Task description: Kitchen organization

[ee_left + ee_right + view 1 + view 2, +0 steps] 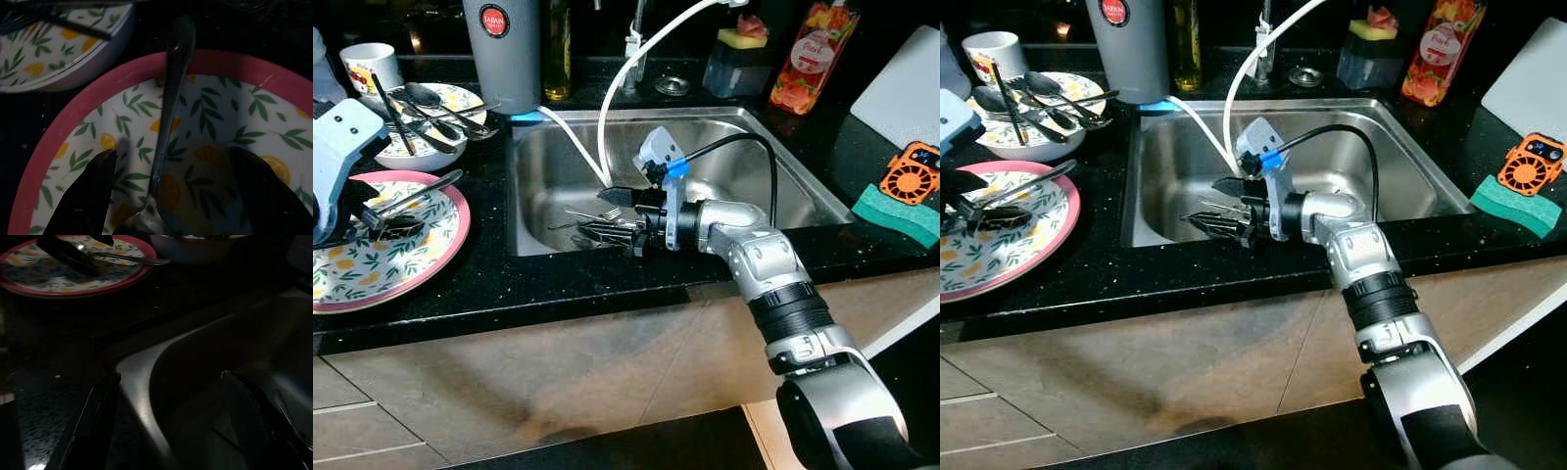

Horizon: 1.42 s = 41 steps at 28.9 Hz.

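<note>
A pink-rimmed plate point(440, 255) with a lemon-leaf print lies on the black counter at the left. A metal spoon point(168, 122) rests on it. My left gripper point(176, 196) is open just above the plate, one finger on each side of the spoon's handle. My right gripper point(612, 215) reaches nearly level over the steel sink point(548, 166) and is open, with nothing between its fingers point(93, 421). Several forks point(582, 223) lie on the sink floor well below its fingertips.
A bowl point(426, 132) holding several pieces of cutlery and a mug point(367, 64) stand behind the plate. A grey tumbler point(504, 54) and a white hose point(607, 108) are at the sink's back. Right of the sink lie a green sponge point(911, 211), an orange fan-like gadget and a white board point(906, 88).
</note>
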### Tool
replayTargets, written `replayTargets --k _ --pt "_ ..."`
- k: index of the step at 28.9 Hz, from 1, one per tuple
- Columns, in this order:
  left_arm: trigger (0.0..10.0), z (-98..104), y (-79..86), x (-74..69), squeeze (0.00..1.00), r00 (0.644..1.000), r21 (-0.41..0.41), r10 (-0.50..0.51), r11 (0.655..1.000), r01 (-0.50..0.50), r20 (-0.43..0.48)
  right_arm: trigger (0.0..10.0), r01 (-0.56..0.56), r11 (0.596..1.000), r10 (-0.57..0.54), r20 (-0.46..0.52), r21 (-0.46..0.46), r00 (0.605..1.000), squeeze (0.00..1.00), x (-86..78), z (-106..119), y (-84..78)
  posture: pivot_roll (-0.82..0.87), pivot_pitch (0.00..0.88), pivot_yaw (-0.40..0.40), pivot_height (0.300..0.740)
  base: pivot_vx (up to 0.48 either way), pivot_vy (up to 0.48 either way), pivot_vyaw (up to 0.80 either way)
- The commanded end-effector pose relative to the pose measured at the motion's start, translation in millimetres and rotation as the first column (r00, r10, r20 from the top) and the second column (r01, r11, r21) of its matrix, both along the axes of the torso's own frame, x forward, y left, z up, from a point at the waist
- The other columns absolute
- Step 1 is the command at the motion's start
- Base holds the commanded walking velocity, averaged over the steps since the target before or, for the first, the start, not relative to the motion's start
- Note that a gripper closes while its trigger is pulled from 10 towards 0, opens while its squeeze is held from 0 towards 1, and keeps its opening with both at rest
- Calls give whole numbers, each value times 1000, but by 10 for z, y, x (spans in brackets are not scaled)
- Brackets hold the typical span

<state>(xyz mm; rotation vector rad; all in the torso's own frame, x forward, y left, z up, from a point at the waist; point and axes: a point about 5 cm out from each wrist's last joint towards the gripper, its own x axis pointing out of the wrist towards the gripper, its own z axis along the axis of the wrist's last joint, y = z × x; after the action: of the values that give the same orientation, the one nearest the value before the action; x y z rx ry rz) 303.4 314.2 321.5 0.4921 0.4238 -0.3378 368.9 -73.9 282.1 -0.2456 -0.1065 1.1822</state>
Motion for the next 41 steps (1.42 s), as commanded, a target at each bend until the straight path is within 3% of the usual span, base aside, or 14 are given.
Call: replayTargets --k 1,5,6,7,8,9,15,29,34,36,38,40,41 --pt "10000 -65 60 -2 0 999 -8 27 1000 -27 -27 10000 -21 1000 21 6 0 1000 0 -29 -20 12 15 162 -65 740 0 0 0" --pt "10000 -134 74 19 0 999 -13 30 999 -31 -44 10000 -34 999 34 24 14 999 0 -48 4 16 9 159 -61 740 0 0 0" --pt "7882 -152 79 23 0 998 -17 30 999 -31 -48 10000 -43 999 42 26 29 999 0 -58 21 20 9 159 -61 740 0 0 0" --pt "7882 -152 79 23 0 998 -17 30 999 -31 -48 10000 -43 999 42 26 29 999 0 -58 21 20 9 159 -61 740 0 0 0" --pt "3608 -167 82 24 0 998 -19 30 999 -31 -51 10000 -53 997 52 27 48 998 0 -71 38 22 7 157 -61 740 0 0 0" --pt "0 -184 79 28 0 998 -39 23 999 -25 -54 10000 -71 994 69 33 80 997 0 -95 71 27 7 157 -61 740 0 0 0" --pt "0 -212 73 27 0 998 -75 7 997 -11 -60 10000 -146 977 140 47 157 989 0 -178 135 57 10 149 -63 740 0 0 0" --pt "0 -185 85 39 0 999 -117 12 993 -17 -43 10000 -157 974 150 54 164 987 0 -199 147 55 11 147 -63 740 0 0 0" --pt "0 -66 -50 61 0 999 -166 -48 985 48 6 10000 -142 977 135 52 158 989 0 -178 148 32 12 155 -61 740 0 0 0" --pt "0 -10 -202 76 0 993 -203 -115 972 118 28 10000 -119 984 113 52 135 992 0 -154 134 6 12 155 -61 740 0 0 0" --pt "0 7 -250 79 0 990 -216 -135 966 140 36 10000 -111 985 105 50 129 993 0 -146 130 -2 12 155 -61 740 0 0 0" --pt "0 70 -454 108 0 973 -263 -217 937 229 74 10000 -67 992 62 43 105 997 0 -102 106 -44 15 153 -62 740 0 0 0" --pt "0 70 -454 108 0 973 -263 -217 937 229 74 10000 -67 992 62 43 105 997 0 -102 106 -44 15 153 -62 740 0 0 0"
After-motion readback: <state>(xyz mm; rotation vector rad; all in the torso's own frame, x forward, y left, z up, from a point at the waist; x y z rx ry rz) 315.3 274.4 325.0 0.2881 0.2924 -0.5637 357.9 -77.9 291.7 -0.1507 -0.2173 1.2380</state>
